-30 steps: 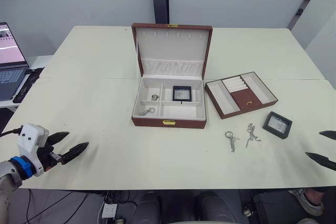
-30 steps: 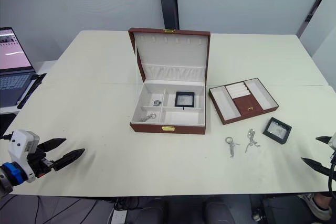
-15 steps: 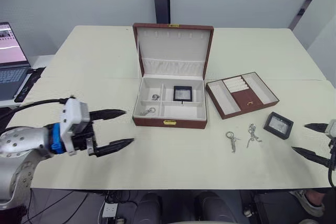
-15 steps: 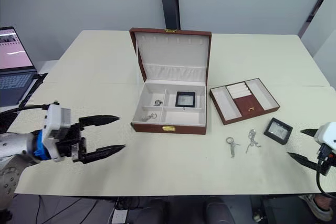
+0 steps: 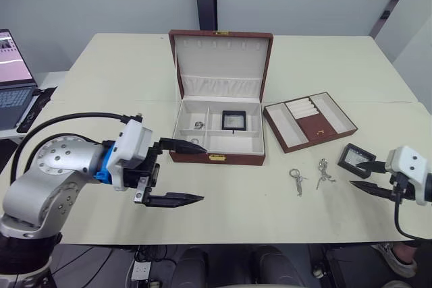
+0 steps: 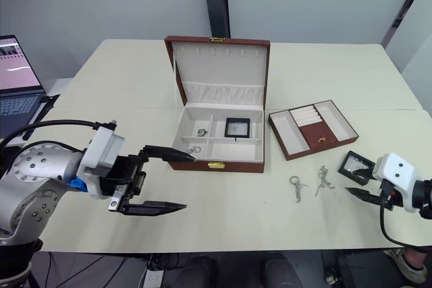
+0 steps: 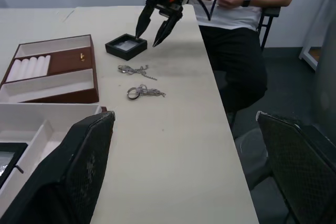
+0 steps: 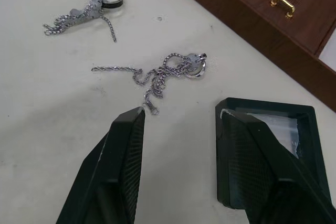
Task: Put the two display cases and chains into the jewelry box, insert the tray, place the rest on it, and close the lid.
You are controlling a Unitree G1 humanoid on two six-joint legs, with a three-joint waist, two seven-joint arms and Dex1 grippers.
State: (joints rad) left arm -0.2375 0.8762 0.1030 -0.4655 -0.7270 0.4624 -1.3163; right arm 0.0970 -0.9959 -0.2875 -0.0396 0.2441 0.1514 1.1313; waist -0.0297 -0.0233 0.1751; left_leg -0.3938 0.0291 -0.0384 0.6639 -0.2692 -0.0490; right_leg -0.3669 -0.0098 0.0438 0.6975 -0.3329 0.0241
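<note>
Both claws are gaping over the bench, the right one by the loose case.
The right claw (image 5: 368,177) at the frame's lower right is standing apart and empty, one finger (image 8: 261,163) lying over the near edge of the case (image 5: 356,159), the other on the bare bench (image 5: 243,200) beside a chain (image 8: 157,74); a second chain (image 5: 297,180) is lying just left of the first. The left claw (image 5: 189,172) at lower centre-left is spread wide, holding nothing, hovering near the box's (image 5: 217,158) front left corner. The box is sitting mid-frame with its lid (image 5: 221,62) standing up; a second case (image 5: 233,119) is resting in a rear compartment. The tray (image 5: 310,121) is lying right of the box. A laptop (image 5: 13,75) is sitting at the far left edge.
</note>
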